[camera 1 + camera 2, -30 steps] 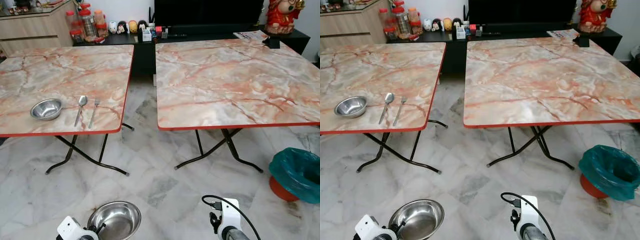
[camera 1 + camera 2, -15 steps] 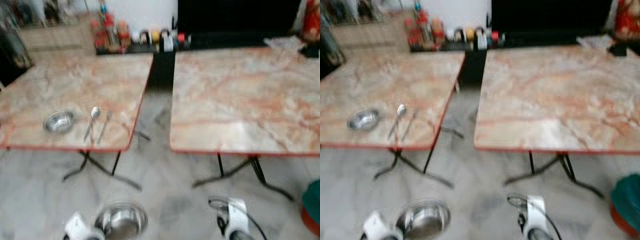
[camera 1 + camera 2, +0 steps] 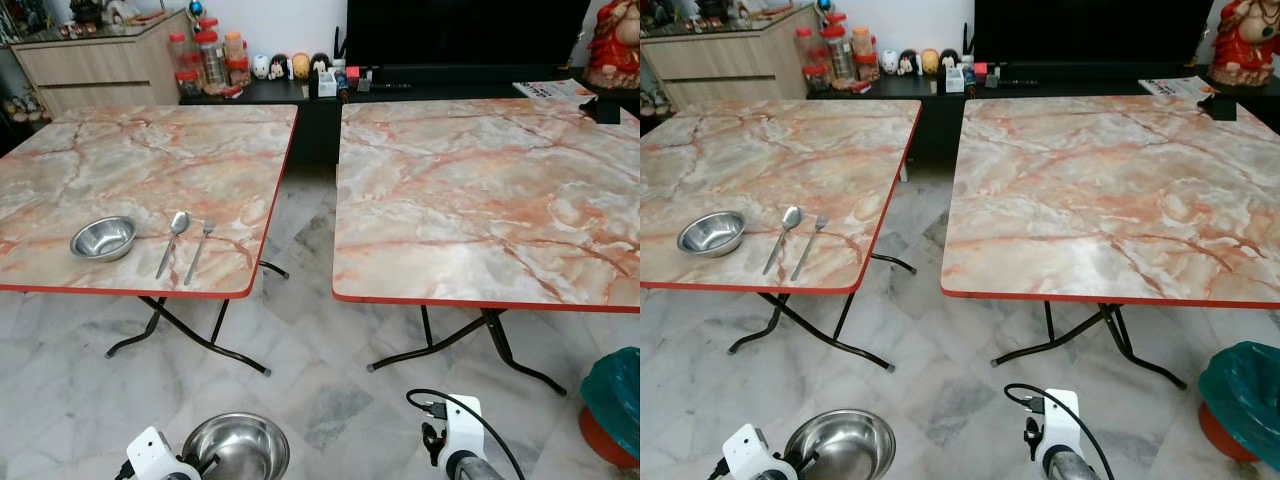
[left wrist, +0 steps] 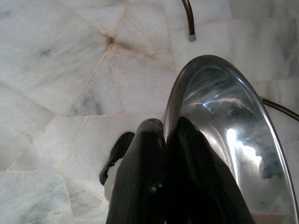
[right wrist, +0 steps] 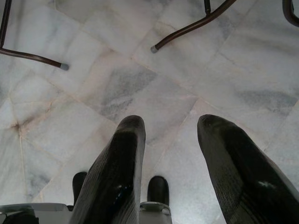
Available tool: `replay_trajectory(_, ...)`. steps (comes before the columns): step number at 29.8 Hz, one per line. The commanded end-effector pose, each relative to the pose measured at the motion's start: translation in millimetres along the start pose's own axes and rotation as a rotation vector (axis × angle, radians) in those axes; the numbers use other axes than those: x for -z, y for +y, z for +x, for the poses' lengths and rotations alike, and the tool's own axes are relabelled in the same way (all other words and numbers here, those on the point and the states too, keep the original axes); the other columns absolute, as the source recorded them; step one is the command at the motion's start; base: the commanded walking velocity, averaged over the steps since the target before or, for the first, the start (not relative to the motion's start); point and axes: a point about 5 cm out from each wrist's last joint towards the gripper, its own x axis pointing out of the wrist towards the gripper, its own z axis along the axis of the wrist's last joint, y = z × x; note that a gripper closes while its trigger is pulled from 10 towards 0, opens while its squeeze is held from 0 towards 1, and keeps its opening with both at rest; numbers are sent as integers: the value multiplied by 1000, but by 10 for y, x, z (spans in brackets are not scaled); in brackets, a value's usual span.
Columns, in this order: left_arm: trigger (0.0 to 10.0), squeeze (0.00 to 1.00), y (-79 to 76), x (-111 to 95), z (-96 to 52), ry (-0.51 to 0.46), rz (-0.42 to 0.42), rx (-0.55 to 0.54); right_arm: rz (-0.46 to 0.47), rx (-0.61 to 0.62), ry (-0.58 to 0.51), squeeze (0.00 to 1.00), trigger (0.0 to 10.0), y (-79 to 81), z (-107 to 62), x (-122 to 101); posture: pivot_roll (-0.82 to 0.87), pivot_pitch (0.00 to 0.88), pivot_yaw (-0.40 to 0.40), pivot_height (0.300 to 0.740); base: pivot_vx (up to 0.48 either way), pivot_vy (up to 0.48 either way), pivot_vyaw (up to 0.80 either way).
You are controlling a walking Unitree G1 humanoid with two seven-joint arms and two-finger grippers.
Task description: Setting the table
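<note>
My left gripper (image 4: pixel 166 133) is shut on the rim of a steel bowl (image 3: pixel 236 449), held low over the floor at the bottom of the head views. My right gripper (image 5: pixel 170 135) hangs open above the floor tiles with nothing between its fingers. On the left marble table (image 3: pixel 190 150) sit a second steel bowl (image 3: pixel 103 237), a spoon (image 3: pixel 173 240) and a fork (image 3: pixel 198 248), lined up near the front edge. The right marble table (image 3: pixel 480 170) stands bare in front of me.
A gap of marble floor (image 3: pixel 310 250) separates the two folding tables, whose black legs (image 3: pixel 200 335) splay outward. A bin with a teal bag (image 3: pixel 612 400) stands at the lower right. A dark TV bench (image 3: pixel 330 85) with jars and figurines lines the far wall.
The whole view has shifted right and cleared of blur, so the camera turned slightly left. The left gripper still holds the bowl and the right stays open.
</note>
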Motion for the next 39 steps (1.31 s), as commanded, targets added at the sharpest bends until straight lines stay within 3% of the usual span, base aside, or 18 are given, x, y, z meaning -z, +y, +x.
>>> replay_trajectory(1, 10000, 0, 4, -19, 1, -10, 31, -1, 5, 1, -3, 0, 10000, 4, 4, -14, 16, 0, 39, 740, 0, 0, 0)
replay_trajectory(17, 10000, 0, 139, 87, -34, 18, 39, -33, 1, 3, -11, 0, 10000, -48, -3, -20, -6, 0, 40, 740, 0, -356, -31)
replay_trajectory(36, 10000, 0, 129, 80, -31, 17, 48, -24, 7, 11, -21, 0, 10000, -66, -3, -37, -17, 0, 40, 740, 0, -393, 0)
replay_trajectory(37, 10000, 0, 124, 77, -31, 14, 41, -21, 7, 12, -22, 0, 10000, -71, -4, -35, -17, 0, 40, 740, 0, -390, 0)
replay_trajectory(39, 10000, 0, 87, 57, -26, -7, -57, 9, 8, 14, -22, 0, 10000, -86, -8, -28, -19, 0, 38, 740, 0, -386, 0)
